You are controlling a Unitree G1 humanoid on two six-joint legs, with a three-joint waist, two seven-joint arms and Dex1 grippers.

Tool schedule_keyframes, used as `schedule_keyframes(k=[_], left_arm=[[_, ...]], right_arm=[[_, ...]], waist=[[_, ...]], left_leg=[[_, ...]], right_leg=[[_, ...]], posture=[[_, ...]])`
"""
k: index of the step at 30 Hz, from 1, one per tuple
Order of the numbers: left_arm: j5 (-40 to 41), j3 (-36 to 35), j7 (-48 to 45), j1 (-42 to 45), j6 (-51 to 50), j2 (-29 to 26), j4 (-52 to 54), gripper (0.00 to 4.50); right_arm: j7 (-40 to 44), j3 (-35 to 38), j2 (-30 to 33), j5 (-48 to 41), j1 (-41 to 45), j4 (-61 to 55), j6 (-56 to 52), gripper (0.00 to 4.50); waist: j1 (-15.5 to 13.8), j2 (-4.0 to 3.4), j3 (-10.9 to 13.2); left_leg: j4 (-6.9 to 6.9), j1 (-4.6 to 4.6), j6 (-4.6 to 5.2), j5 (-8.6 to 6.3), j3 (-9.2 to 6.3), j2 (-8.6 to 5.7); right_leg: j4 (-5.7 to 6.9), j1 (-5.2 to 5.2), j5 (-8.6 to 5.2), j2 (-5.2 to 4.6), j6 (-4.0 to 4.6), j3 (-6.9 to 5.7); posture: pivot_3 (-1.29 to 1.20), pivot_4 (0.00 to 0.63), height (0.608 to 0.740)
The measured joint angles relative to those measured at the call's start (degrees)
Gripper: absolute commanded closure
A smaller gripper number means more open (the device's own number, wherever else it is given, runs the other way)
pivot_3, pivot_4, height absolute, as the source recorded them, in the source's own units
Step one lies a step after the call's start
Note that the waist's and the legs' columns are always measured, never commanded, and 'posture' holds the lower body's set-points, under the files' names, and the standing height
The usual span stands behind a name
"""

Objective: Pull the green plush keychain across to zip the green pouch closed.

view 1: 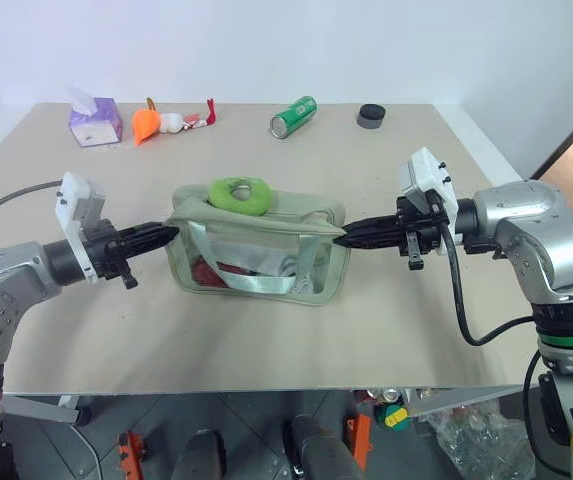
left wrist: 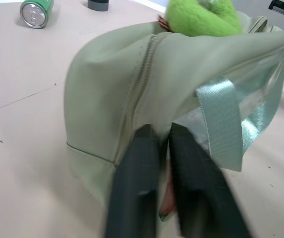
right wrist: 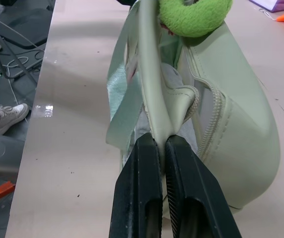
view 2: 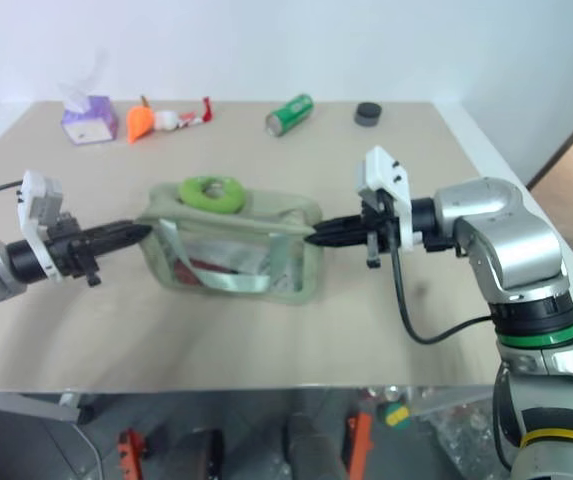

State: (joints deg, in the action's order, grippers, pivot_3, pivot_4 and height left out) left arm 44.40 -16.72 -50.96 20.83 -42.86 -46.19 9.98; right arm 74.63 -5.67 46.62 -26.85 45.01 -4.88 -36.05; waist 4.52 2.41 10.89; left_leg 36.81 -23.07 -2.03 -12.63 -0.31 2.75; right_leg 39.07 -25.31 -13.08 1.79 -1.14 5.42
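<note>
1. While the beige tabletop (view 1: pixel 266 340) stretches wide beneath it, the pale sage-green rectangular fabric pouch (view 1: pixel 256 250), with clear plastic side panels and a green webbing strap, stands upright near the table's middle, pinned between the two arms, with red and white contents showing through its near panel.
2. At the pouch's right end, the right gripper (view 1: pixel 351 236) has its two black fingers pressed together on a fold of the fabric rim, which the right wrist view shows pinched between them.
3. At the opposite end, the left gripper (view 1: pixel 166 234) is likewise closed, its fingers nipping the pouch's end wall beside the zipper track.
4. Sitting on top of the pouch, towards its left half, the small bright lime-green plush keychain (view 1: pixel 238 193), a soft ring with a paler centre, lies untouched; the mouth looks gaping towards the right end.
5. Judged from here, one hand should keep its end taut while the other lets go, takes the charm and draws it level along the track, without tipping the pouch.
</note>
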Motion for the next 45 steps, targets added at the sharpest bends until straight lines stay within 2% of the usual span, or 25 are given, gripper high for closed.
schedule_keyframes(k=[9,14,22,26,31,33,36,39,45], left_arm=[[0.86,-0.12,1.07,-0.11,-1.11,0.00,0.24,4.47],[1.06,-0.14,1.78,-0.19,-1.47,-0.01,0.85,4.50],[1.16,-0.10,1.96,-0.22,-2.19,-0.01,1.48,4.50],[1.14,-0.06,1.95,-0.20,-2.22,-0.01,1.48,4.50],[1.08,-0.05,2.23,-0.13,-2.31,-0.01,1.55,4.50],[1.08,-0.05,2.32,-0.10,-2.43,-0.01,1.69,4.50],[1.10,-0.06,2.48,-0.13,-2.50,0.00,1.87,4.50],[1.19,-0.06,2.79,-0.12,-2.50,0.00,2.05,4.50],[1.28,-0.04,2.96,-0.13,-2.50,0.07,2.42,4.50]], right_arm=[[-1.10,-0.04,-0.37,1.07,-0.06,0.25,1.91,4.50],[-2.30,1.39,-2.12,-0.41,0.26,2.64,1.11,2.81],[-1.99,2.54,-1.21,-2.67,-0.01,2.21,-0.79,0.01],[-1.40,7.47,-0.68,-6.77,0.39,3.35,-2.14,0.01],[-6.07,15.17,-4.97,-13.59,9.13,8.23,-5.72,0.01],[-10.04,14.28,-7.84,-12.68,12.32,9.77,-6.37,0.01],[-15.11,9.16,-12.11,-8.32,13.63,11.11,-6.25,0.01],[-17.52,4.78,-15.90,-5.93,13.90,11.89,-6.37,0.01],[-21.37,1.70,-20.84,-3.52,20.11,11.95,-7.82,0.01]], waist=[[-0.01,0.00,0.00],[-0.02,0.00,0.00],[-0.07,0.00,0.00],[-0.08,0.00,0.00],[0.18,0.00,0.00],[0.24,0.00,0.00],[0.14,0.00,0.00],[0.01,-0.01,0.00],[-0.08,0.00,0.00]], left_leg=[[0.01,-0.01,0.00,0.00,0.01,-0.01],[0.02,-0.01,0.00,0.00,0.01,-0.01],[0.02,-0.02,0.00,0.00,0.00,-0.02],[0.03,-0.03,0.00,0.00,0.02,-0.04],[0.03,0.03,0.01,0.00,0.01,0.01],[0.02,0.05,0.02,0.01,-0.02,0.04],[0.02,0.00,0.02,0.02,-0.02,0.03],[0.02,-0.15,0.02,0.02,0.00,0.00],[-0.02,-0.21,0.02,0.01,-0.05,-0.01]], right_leg=[[0.00,0.01,0.00,-0.01,0.00,0.00],[0.00,0.01,0.01,-0.02,-0.01,0.02],[0.00,0.01,0.00,-0.03,-0.02,0.00],[0.00,0.01,0.00,-0.04,-0.03,0.02],[0.01,0.02,0.06,0.04,0.02,0.04],[0.01,0.03,0.09,0.07,0.07,0.01],[0.01,0.01,0.09,0.06,0.06,0.01],[0.00,-0.07,0.04,-0.01,-0.01,0.02],[-0.03,-0.09,0.00,-0.07,-0.03,-0.06]], posture=[[0.00,0.150,0.740],[0.00,0.150,0.740],[0.00,0.150,0.740],[0.00,0.150,0.740],[0.00,0.150,0.740],[0.00,0.150,0.740],[0.00,0.150,0.740],[0.00,0.150,0.740],[0.00,0.150,0.740]])
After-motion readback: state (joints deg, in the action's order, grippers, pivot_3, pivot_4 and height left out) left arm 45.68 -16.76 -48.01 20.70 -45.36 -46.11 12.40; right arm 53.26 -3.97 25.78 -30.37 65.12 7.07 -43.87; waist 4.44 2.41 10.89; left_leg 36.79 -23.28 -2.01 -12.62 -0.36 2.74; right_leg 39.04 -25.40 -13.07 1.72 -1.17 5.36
